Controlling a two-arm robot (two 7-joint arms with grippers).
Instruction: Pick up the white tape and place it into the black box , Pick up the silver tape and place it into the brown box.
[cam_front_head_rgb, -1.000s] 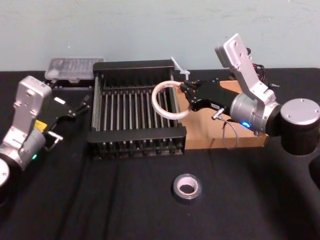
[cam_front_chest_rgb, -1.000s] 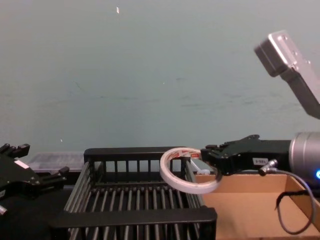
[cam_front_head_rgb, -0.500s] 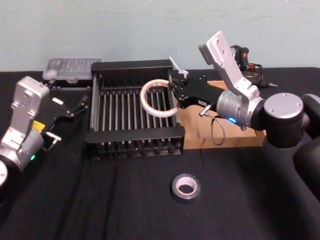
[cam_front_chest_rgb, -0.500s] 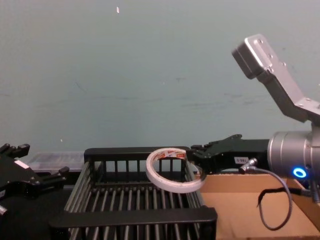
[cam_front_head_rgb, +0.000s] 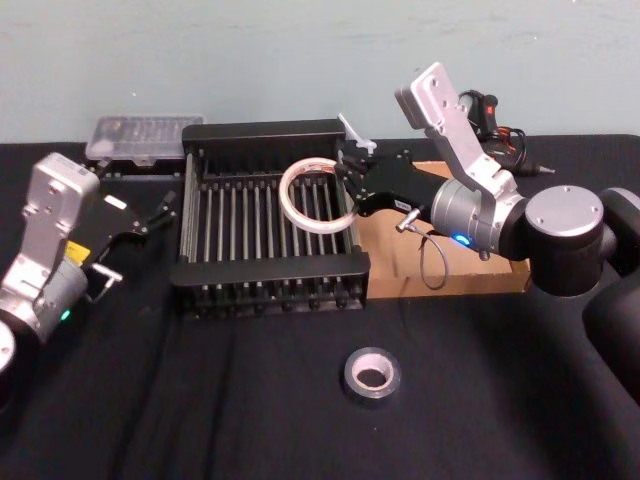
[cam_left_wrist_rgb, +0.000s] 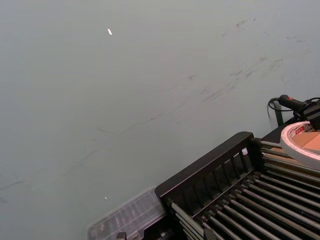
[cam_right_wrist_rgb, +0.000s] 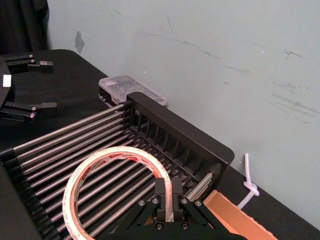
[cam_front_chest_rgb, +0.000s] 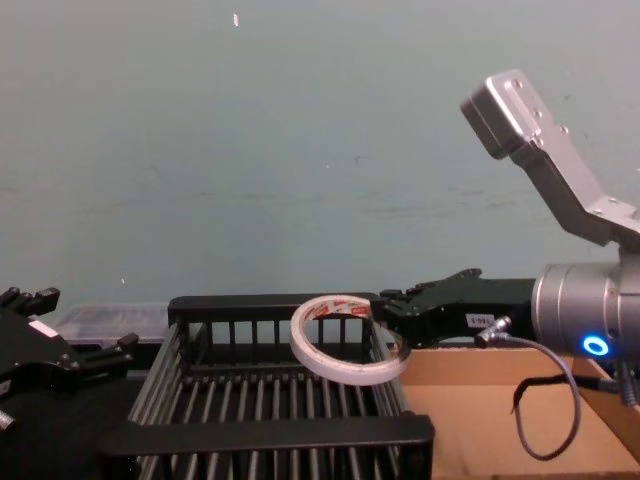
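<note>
The right gripper, clamped on the white tape, hangs over the black box at its three o'clock side. Release now, without lowering first.

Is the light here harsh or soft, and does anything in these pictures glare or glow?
Soft and even: in the head view the silver tape casts hardly any shadow on the black cloth. In the chest view a blue light glows on the right arm behind the right gripper, which holds the white tape. In the right wrist view the black box rail has a dull sheen, no hard glare.
</note>
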